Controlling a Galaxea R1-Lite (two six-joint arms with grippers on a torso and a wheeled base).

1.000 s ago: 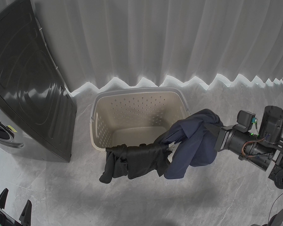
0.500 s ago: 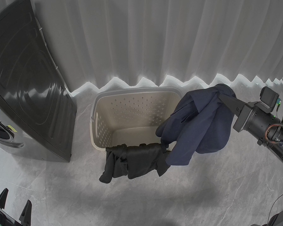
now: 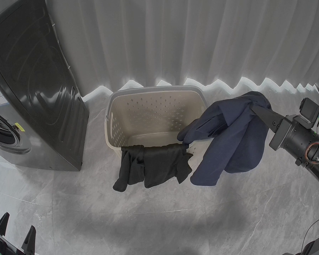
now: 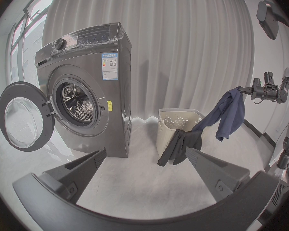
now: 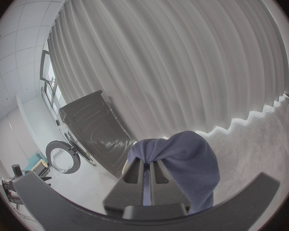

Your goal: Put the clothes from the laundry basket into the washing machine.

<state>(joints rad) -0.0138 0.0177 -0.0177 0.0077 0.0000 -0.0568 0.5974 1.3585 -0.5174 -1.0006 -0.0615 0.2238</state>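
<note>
- Our right pincer [image 5: 147,163] is clenched on a bunched fold of the navy blue cloth garment [image 3: 234,135], holding it aloft just right of the beige perforated plastic laundry basket [image 3: 149,114]. One sleeve trails down towards the basket's near right corner.
- That sleeve could catch the basket's rim. It could also tug the black cloth garment [image 3: 152,167] draped over the near rim; we cannot tell whether the two touch.
- The pinch takes little cloth, so we judge a quick swing might shake it loose.
- Our left pincer [image 3: 17,227] sits released, well apart from the basket, near-left of it.
- The dark grey front-loading washing machine [image 4: 86,97] stands left of the basket with its round door [image 4: 22,119] swung open. The basket lies between garment and machine.
- A white pleated curtain [image 3: 184,36] hangs behind the basket.
</note>
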